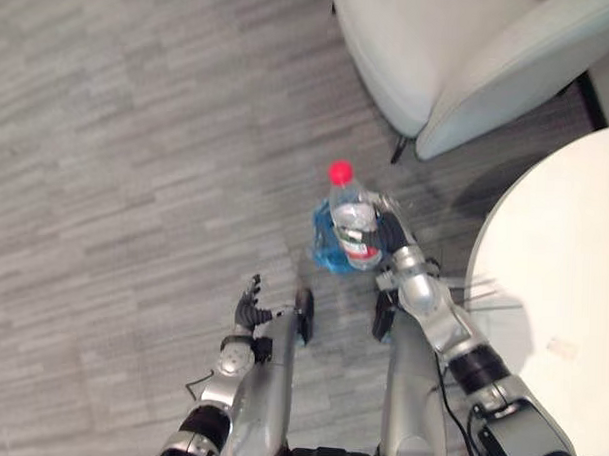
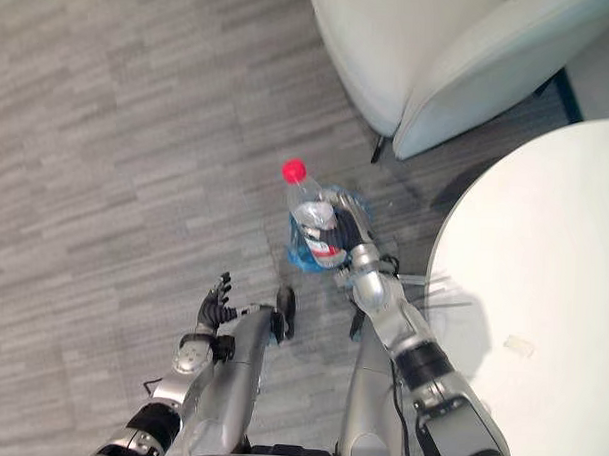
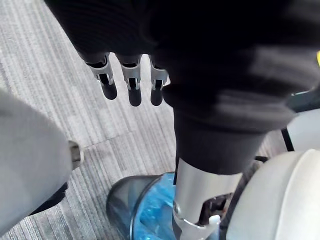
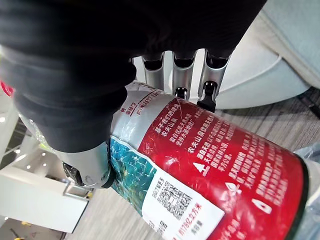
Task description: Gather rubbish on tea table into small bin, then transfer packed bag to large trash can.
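clear crinkled plastic with a red cap (image 1: pixel 340 172) and a glossy red label: bottle (image 1: pixel 353 218) clasped in the right hand (image 1: pixel 392 234), fingers (image 4: pixel 210 92) curled over the label and thumb wrapped round the other side. held at frame centre, overlapping the small bin (image 1: pixel 321 244) on the floor. long axis running from the cap, nearer the top of the frame, down to the base, which points at the bin's blue liner (image 3: pixel 150 215). height over the rim hard to judge from above. probably calls for little more than lowering base-first and loosening the grasp, provided the base sits inside the rim and not on it.

round bin, grey wall, thin crumpled blue film inside.

left hand (image 1: pixel 250 306) at lower left of centre, fingers loosely straight and holding nothing, farther from the bottle than the right.

smooth white round worktop (image 1: pixel 554 247) along the right edge, with a small pale scrap (image 1: pixel 561 347) lying on it. white padded chair (image 1: pixel 461 53) at upper right. grey striped carpet underneath.
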Controlling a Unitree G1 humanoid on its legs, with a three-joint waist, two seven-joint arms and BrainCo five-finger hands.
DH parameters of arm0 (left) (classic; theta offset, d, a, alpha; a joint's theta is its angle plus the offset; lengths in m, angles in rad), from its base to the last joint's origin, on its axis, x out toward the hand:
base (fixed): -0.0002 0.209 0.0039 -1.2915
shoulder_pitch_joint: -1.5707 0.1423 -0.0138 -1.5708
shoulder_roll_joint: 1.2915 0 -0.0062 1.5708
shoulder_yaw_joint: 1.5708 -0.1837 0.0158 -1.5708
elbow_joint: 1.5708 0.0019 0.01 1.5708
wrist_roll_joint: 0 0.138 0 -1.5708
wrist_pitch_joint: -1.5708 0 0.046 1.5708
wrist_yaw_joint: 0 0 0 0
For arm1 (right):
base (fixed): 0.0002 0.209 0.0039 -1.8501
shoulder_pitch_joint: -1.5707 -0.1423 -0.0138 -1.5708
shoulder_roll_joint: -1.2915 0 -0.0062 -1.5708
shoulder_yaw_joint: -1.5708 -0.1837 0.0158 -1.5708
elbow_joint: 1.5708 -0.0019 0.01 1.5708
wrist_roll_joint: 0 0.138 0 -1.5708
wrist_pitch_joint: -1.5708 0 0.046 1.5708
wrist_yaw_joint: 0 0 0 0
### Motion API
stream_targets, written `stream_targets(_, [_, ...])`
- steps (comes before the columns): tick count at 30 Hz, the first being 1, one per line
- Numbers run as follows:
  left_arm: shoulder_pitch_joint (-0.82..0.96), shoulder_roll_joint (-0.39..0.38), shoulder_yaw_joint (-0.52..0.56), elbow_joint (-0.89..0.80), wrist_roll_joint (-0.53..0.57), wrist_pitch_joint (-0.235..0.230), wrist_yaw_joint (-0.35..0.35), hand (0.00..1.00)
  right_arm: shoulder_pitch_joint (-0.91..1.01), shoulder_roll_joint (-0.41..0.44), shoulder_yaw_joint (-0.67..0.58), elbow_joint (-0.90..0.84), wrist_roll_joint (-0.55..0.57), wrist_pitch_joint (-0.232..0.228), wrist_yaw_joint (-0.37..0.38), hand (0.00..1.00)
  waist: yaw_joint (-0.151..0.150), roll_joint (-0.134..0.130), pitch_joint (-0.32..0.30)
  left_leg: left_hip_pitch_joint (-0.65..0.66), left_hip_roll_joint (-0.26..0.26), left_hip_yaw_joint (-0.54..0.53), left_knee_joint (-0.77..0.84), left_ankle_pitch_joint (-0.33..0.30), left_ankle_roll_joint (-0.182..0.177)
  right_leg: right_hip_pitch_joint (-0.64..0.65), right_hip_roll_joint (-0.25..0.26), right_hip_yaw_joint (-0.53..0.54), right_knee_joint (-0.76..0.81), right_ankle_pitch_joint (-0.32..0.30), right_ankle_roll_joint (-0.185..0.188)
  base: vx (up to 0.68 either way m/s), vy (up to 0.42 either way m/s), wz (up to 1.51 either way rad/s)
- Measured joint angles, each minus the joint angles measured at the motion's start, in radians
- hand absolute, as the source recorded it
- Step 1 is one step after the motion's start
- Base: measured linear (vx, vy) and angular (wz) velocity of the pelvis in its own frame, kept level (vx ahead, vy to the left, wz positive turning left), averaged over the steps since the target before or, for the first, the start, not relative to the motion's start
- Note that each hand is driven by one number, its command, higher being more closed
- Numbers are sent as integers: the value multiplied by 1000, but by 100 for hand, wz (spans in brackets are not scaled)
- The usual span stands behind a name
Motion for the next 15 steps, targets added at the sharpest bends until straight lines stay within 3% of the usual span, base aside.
stream_targets(1, [-35, 0, 9, -42, -1, -7, 10, 0, -45, -14, -1, 0, -1, 16, -23, 100, 14, -1, 7, -91, 10, 9, 43, 1, -1, -94, -3, 7, 46, 0, -1, -168, -96, 9])
stream_targets(5, [-95, 3, 44, -114, -14, -31, 23, 0, -145, -53, -1, 63, -1, 40, -54, 100, 27, 0, 22, -249, 29, 12, 135, 5, -5, -249, -4, 15, 131, -2, -4, -98, -46, 3])
stream_targets(11, [-132, 19, 60, -185, -42, -59, 32, 0, -268, -100, -27, 178, 4, 71, -86, 100, 42, 0, 23, -377, 30, 8, 189, 9, 1, -377, -6, 23, 183, -2, -4, -56, 16, 1])
stream_targets(12, [-133, 24, 60, -189, -42, -63, 32, 0, -290, -105, -25, 204, 4, 73, -94, 0, 42, 0, 23, -386, 30, 8, 189, 10, 2, -384, -7, 23, 183, -2, -5, -39, 41, 1])
stream_targets(15, [-133, 32, 58, -196, -43, -71, 32, 0, -325, -113, -22, 250, 5, 84, -101, 0, 44, 0, 23, -398, 30, 9, 188, 10, 2, -399, -7, 24, 182, -2, -4, -35, 34, 0])
